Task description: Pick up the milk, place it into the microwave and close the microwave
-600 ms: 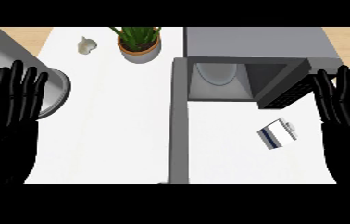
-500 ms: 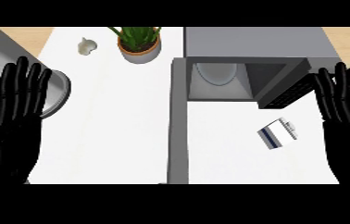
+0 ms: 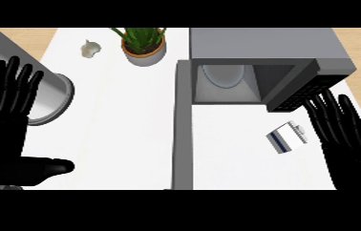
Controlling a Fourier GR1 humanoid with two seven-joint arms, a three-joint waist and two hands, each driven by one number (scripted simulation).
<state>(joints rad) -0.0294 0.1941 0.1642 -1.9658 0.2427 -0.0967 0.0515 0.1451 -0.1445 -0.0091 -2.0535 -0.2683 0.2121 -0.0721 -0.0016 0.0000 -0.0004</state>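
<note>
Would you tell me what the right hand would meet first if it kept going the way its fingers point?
Probably the microwave: the right hand points at its control panel corner; the milk lies beside the hand. Height is unclear.

Potted plant (image 3: 143, 45) beside small pale garlic bulb (image 3: 89, 48).

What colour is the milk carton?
White with a dark blue stripe, milk carton lying on the counter; head view.

Single head view, approx. robot's eye level, aimed steeply down on the white counter (image 3: 120, 130). Far edge w/ potted plant (image 3: 143, 45) sits at frame top; open microwave (image 3: 261, 68) upper right, its top and cavity seen from above. Both forearms enter from the lower edge. Close range, counter fills most of the frame. No 2nd view.
</note>
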